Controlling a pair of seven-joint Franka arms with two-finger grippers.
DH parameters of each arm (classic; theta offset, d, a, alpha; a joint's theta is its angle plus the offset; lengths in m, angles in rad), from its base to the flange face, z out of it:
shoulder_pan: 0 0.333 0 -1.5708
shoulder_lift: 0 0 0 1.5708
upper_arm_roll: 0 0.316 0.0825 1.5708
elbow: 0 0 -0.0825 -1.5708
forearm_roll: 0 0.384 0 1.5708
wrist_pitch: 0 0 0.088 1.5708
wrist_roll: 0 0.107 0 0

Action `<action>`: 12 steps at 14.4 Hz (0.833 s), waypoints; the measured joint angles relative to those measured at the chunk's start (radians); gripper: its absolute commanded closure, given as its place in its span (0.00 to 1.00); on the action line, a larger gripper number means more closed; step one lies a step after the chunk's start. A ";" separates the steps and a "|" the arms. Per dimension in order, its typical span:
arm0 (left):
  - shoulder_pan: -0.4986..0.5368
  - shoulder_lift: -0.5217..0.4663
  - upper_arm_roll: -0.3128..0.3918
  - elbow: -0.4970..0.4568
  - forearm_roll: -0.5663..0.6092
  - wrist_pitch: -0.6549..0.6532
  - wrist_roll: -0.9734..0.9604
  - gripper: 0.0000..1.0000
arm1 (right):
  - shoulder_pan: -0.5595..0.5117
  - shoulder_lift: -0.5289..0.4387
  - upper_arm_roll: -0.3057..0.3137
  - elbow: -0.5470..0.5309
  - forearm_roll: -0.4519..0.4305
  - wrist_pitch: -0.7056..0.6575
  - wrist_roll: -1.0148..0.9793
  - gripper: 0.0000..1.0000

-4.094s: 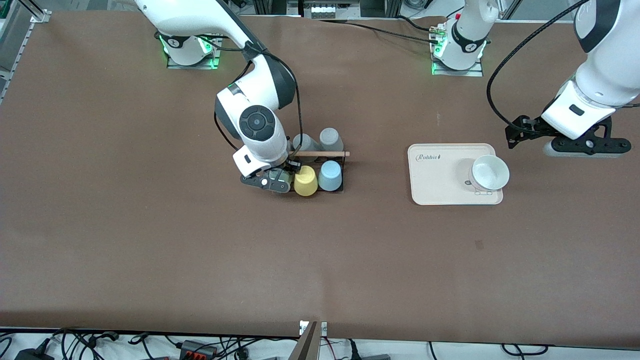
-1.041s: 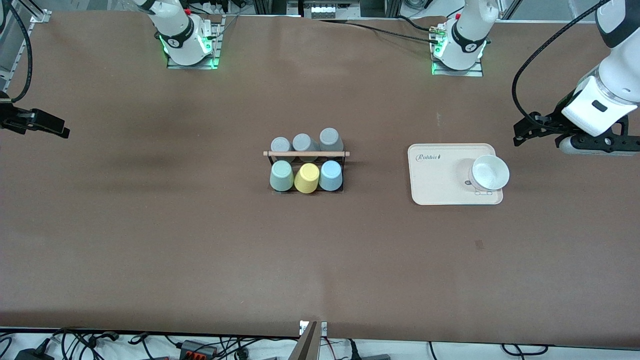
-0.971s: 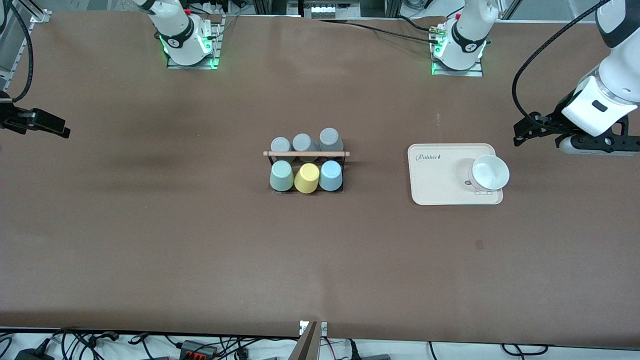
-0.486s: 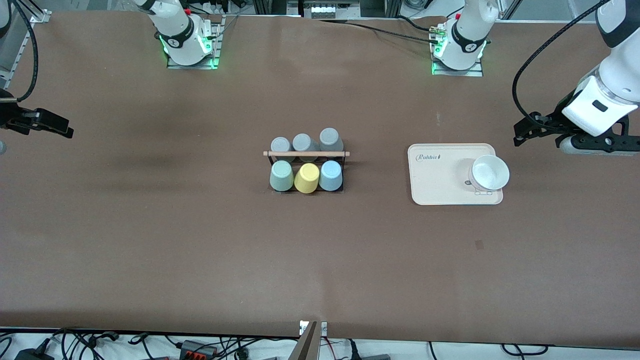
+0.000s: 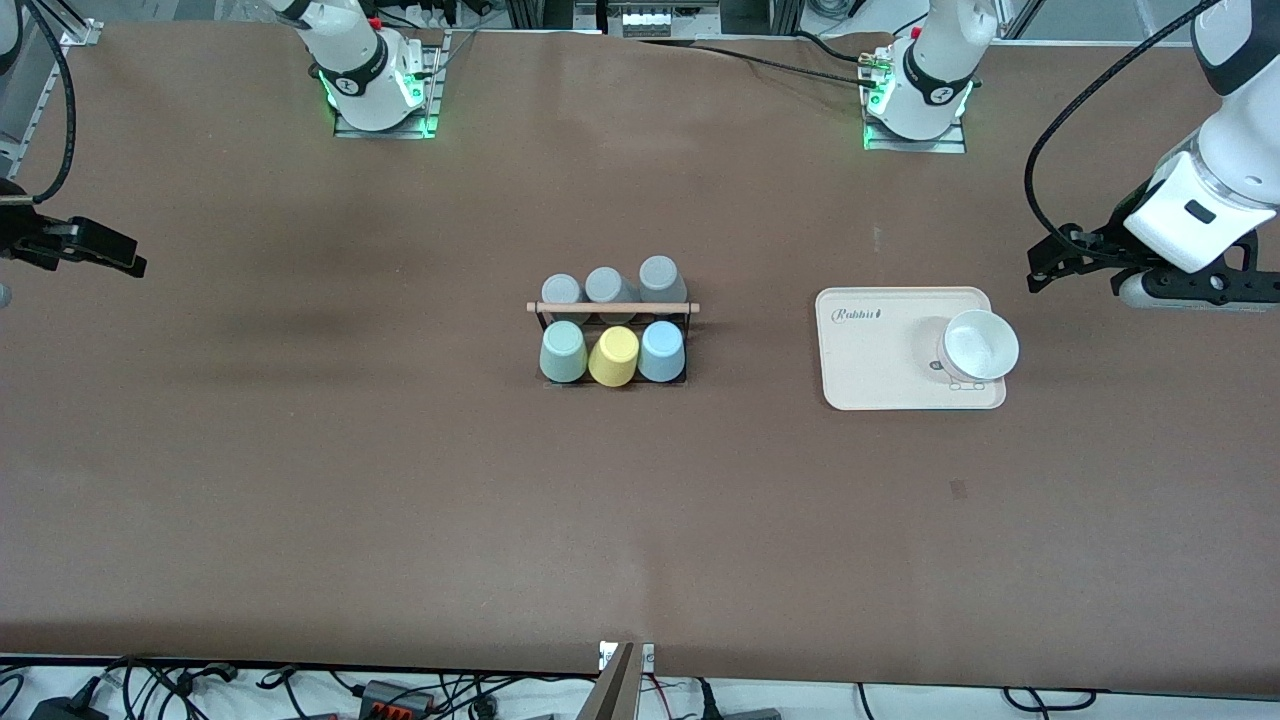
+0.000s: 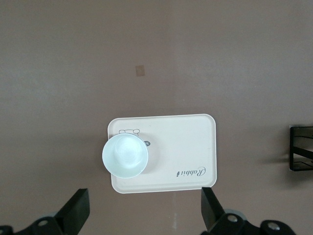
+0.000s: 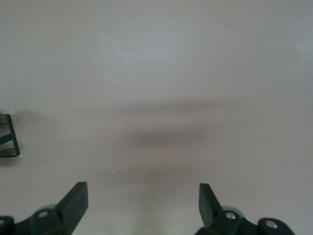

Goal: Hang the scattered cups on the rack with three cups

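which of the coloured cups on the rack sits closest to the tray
The light blue cup, at the end of the rack's front row toward the left arm's end of the table, sits closest to the tray; the yellow cup and sage green cup are further along.

front: high, facing bases | wrists: look straight down | shared: rack (image 5: 870, 385) (image 6: 190, 142)

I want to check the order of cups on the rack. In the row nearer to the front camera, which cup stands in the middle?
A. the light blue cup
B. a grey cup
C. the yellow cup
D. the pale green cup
C: on the rack, the yellow cup stands between the pale green cup and the light blue cup.
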 measured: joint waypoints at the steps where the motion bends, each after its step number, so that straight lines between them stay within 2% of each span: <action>1: 0.000 0.000 0.000 0.000 0.000 0.000 0.000 0.00 | 0.000 0.000 0.000 0.000 0.000 0.000 0.000 0.00; 12: 0.000 0.000 0.000 0.015 0.000 0.000 0.000 0.00 | 0.000 0.006 0.000 0.004 0.000 0.004 0.001 0.00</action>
